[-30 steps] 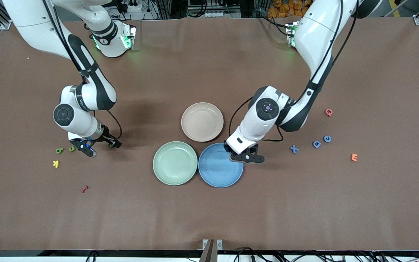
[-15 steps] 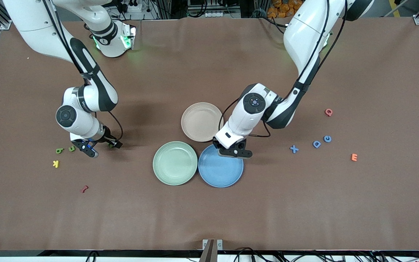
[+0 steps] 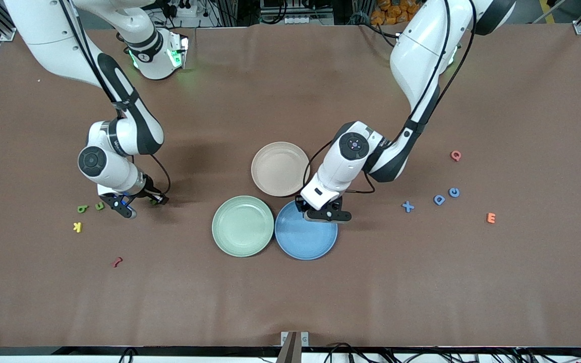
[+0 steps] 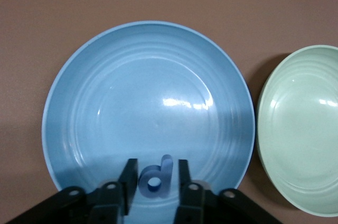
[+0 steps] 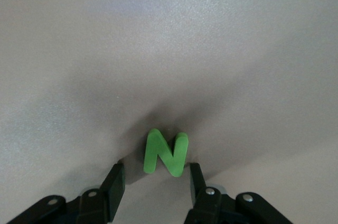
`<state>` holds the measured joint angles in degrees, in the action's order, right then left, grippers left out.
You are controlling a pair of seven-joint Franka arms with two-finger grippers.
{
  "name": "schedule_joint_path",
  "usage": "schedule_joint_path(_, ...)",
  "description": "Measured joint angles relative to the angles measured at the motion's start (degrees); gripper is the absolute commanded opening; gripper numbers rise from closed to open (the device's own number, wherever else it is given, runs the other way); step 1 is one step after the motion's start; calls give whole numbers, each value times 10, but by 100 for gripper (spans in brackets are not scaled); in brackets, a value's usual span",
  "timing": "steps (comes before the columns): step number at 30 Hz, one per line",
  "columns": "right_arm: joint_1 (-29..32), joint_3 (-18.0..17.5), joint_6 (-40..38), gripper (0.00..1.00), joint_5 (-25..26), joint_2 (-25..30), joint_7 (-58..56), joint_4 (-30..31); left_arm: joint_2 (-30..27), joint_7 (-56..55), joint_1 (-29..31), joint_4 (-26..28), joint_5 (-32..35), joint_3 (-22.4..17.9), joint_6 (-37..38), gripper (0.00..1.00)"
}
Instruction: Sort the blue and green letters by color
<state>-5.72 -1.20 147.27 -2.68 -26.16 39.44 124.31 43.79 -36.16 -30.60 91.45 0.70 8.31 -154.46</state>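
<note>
A brown cloth-covered table [image 3: 290,292] carries three shallow round plates clustered at its middle: a pale green plate [image 3: 243,226], a blue plate [image 3: 305,237] touching it toward the left arm's end, and a beige plate [image 3: 280,168] farther from the front camera than both. The left gripper [image 3: 327,216] hangs over the rim of the blue plate, and in the left wrist view its two black fingers [image 4: 128,177] stand on either side of a small chunky blue letter P [image 4: 156,175]; small gaps show between the pads and the letter, so whether they pinch it cannot be told. Toward the left arm's end of the table lie a blue letter X [image 3: 408,206], a blue letter D [image 3: 439,199] and a blue letter C [image 3: 454,192], close to one another, with a pink letter Q [image 3: 455,155] and an orange letter E [image 3: 491,218] near them. The right gripper [image 3: 139,202] is down at the table toward the right arm's end, its fingers [image 5: 114,180] spread on either side of a bright green letter N [image 5: 166,152] that lies on the cloth, not touching it. Just beside that gripper sit two smaller green letters [image 3: 82,208], with a yellow letter K [image 3: 77,227] and a dark red piece [image 3: 117,261] nearer the front camera.
</note>
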Motion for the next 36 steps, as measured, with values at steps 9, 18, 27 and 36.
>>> schedule_joint_path(9, 0, 2, 1, 50, 1, 0, 0, 0, 0, 0, 4, -6, 4, -6, -2, 100)
schedule_joint_path(18, 3, 4, 1, 36, 7, 0, -1, -1, -6, 72, 40, -6, 37, -28, 47, 100)
schedule_joint_path(27, 3, 4, 1, 5, 7, 0, -2, -1, -48, 197, 136, 22, 39, -28, 186, 100)
schedule_joint_path(36, 2, 3, -2, 0, 7, 0, -2, -6, -79, 246, 167, 77, 89, -29, 233, 100)
